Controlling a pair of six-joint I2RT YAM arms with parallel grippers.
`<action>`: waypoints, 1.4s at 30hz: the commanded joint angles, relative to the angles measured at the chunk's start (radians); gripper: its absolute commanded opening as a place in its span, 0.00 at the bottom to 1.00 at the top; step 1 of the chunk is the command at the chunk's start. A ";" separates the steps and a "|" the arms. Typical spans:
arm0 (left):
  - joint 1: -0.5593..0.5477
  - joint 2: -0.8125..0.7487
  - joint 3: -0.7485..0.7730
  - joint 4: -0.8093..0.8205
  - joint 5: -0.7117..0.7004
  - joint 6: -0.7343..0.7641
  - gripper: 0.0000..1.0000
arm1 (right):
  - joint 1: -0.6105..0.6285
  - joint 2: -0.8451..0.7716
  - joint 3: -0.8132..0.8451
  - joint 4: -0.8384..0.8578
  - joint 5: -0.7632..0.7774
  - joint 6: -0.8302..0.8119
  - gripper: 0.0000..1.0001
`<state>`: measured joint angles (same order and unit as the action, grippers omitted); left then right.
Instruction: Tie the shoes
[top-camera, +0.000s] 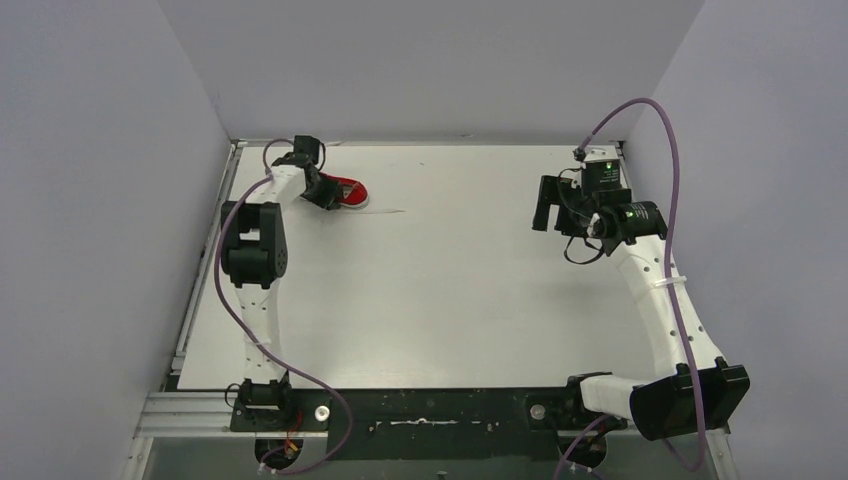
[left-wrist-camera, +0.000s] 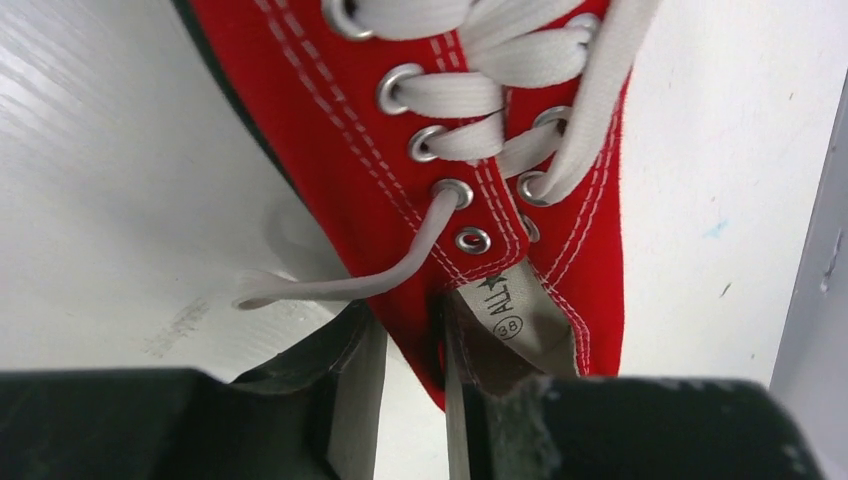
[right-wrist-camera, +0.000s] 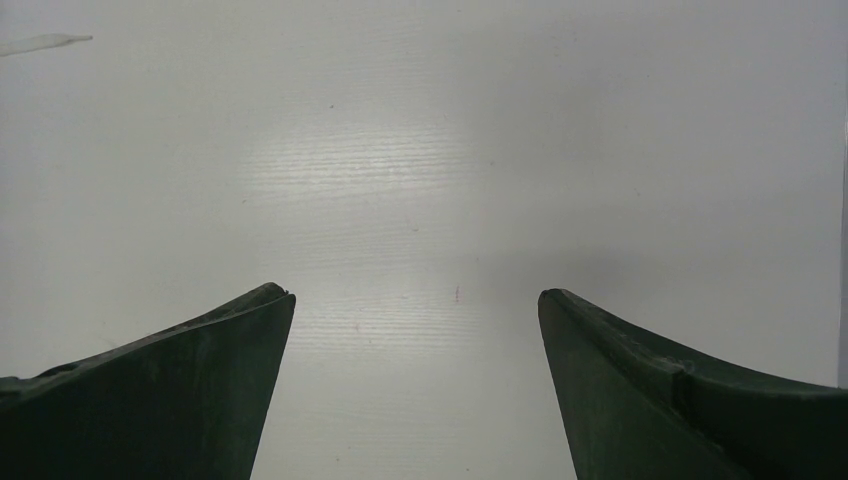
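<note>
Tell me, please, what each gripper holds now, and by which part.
Left gripper: the red sneaker, pinched by the canvas side wall of its opening. Right gripper: open, holding nothing.

Sneaker (top-camera: 347, 190) on the table (top-camera: 450, 300), upper left of the overhead view.
The left gripper (top-camera: 322, 190) sits just left of it, the collar's side wall between its fingers (left-wrist-camera: 355, 400); one lace (top-camera: 385, 211) trails right across the table. The right gripper (top-camera: 545, 205) hangs at upper right, well apart from the sneaker.
</note>
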<state>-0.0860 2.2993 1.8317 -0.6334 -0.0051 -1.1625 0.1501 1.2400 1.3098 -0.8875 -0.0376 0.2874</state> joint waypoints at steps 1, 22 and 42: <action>-0.055 -0.063 -0.119 -0.081 0.140 0.126 0.18 | 0.006 -0.005 0.051 0.026 0.018 -0.024 1.00; -0.626 -0.429 -0.662 -0.011 0.299 0.477 0.22 | 0.144 0.099 -0.105 0.013 -0.258 -0.011 0.99; -0.603 -0.637 -0.724 0.022 0.325 0.547 0.55 | 0.476 0.307 -0.207 0.253 -0.212 0.330 0.87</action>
<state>-0.7151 1.6588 1.1084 -0.6575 0.2935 -0.6220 0.6334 1.5738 1.1290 -0.7506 -0.3252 0.4831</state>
